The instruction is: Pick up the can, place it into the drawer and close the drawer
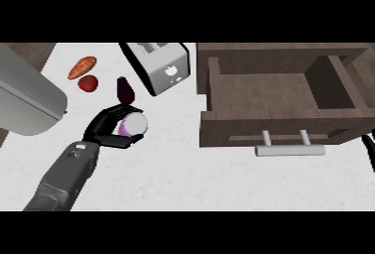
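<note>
Head view: the open dark-brown wooden drawer (278,106) stands pulled out over the white speckled surface (190,168). Its inside shows a flat wooden floor between four straight walls, and its front panel carries a brushed silver bar handle (289,150) on two posts.

A broad bare stretch of the surface lies left of the drawer and in front of it. Across that stretch, well left of the drawer's front corner, the black left hand (107,128) has its fingers and thumb curled round the small purple cylindrical can (133,124), whose round white end faces up.

Just left of the drawer's rear corner sits a boxy silver toaster (157,67). Farther left of the drawer lie a dark purple glossy eggplant (125,90), a round red tomato (88,83) and a tapered orange carrot (82,67).

Just right of the drawer's handle, only a thin black sliver of the right hand (369,151) shows; its state cannot be told.
</note>
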